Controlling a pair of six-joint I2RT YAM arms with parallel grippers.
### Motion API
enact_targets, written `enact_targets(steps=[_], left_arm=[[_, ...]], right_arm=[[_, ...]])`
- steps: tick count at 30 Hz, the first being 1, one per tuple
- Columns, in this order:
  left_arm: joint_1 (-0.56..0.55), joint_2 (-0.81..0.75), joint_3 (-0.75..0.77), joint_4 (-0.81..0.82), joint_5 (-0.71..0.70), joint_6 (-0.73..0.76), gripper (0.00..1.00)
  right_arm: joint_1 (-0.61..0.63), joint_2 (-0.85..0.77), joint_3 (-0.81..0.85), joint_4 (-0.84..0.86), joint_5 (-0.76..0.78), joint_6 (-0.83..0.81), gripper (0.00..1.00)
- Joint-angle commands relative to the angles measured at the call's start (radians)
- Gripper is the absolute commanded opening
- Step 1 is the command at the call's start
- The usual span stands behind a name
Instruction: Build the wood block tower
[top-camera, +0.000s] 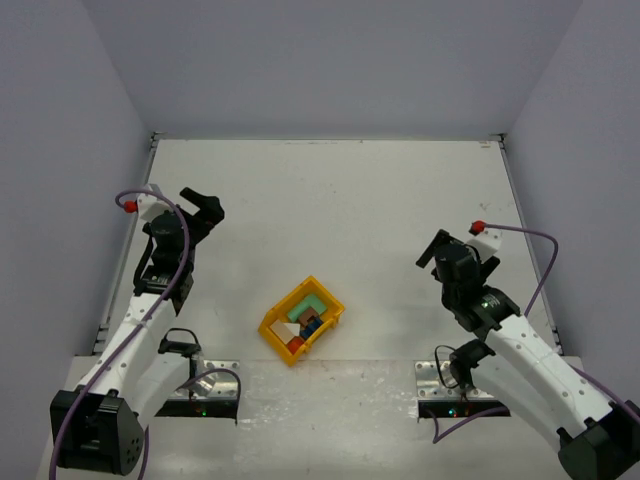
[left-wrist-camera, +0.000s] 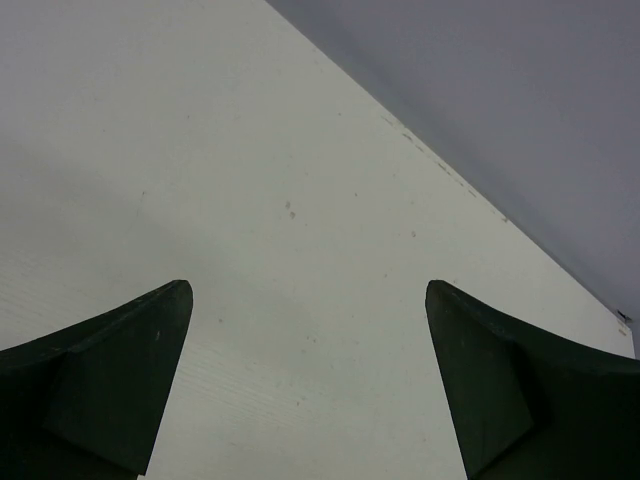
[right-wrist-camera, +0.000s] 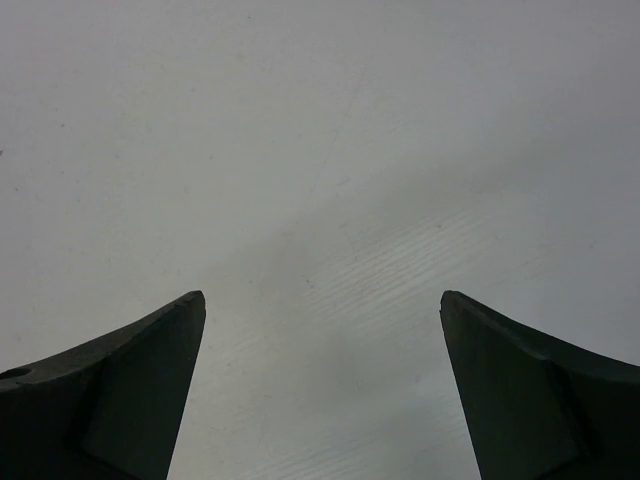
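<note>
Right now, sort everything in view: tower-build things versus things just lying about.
Job: green block, brown block, blue block, red block, cream block, all in the yellow bin; left gripper, right gripper, both open.
Lying about: the yellow bin itself.

One yellow bin (top-camera: 268, 322) is sitting on one white table (top-camera: 380, 200), holding five small pieces that are showing clearly, one green block (top-camera: 313, 302), one blue block (top-camera: 314, 321), one brown block, one cream block and one red block (top-camera: 296, 345), while two arms, the left arm (top-camera: 135, 325) and the right arm (top-camera: 520, 345), are flanking it.
</note>
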Motion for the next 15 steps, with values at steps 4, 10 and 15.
enact_targets(steps=[4,10,15], left_arm=[[0.007,0.003,0.014,0.045,0.001,0.012,1.00],[0.007,0.013,0.017,0.045,0.012,0.014,1.00],[0.007,0.027,0.018,0.061,0.042,0.017,1.00]], right_arm=[[0.002,-0.025,-0.007,0.074,-0.004,-0.034,0.99],[0.001,-0.052,-0.057,0.164,-0.073,-0.117,0.99],[0.002,-0.063,-0.106,0.372,-0.424,-0.333,0.99]])
